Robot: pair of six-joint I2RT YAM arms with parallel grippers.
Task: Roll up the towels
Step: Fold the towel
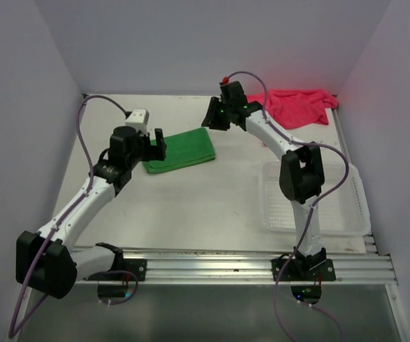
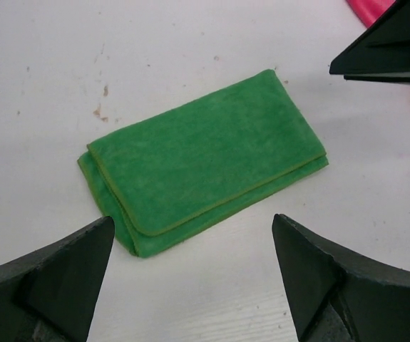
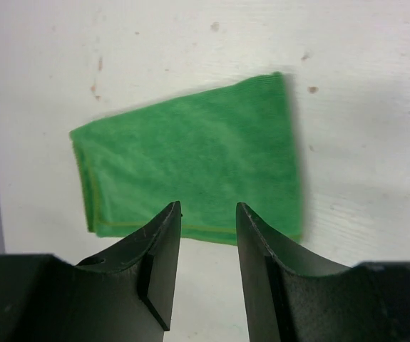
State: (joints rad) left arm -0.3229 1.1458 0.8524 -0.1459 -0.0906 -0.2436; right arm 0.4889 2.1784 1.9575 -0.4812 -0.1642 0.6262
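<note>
A bright green towel [image 1: 180, 150] lies folded flat in a rectangle on the white table, left of centre. It fills the middle of the left wrist view [image 2: 205, 167] and of the right wrist view [image 3: 190, 160]. My left gripper [image 1: 157, 145] [image 2: 192, 219] hovers at the towel's left end, jaws wide open and empty. Just off the towel's right end, my right gripper [image 1: 213, 116] [image 3: 208, 206] hangs partly open with nothing between its fingers. The pink-red towel [image 1: 299, 105] lies crumpled at the back right corner; a strip of it [image 2: 371, 8] shows in the left wrist view.
A clear plastic mesh basket [image 1: 347, 206] sits at the right, partly behind the right arm. Grey walls close in the table on the left, back and right. A metal rail [image 1: 226, 265] runs along the near edge.
</note>
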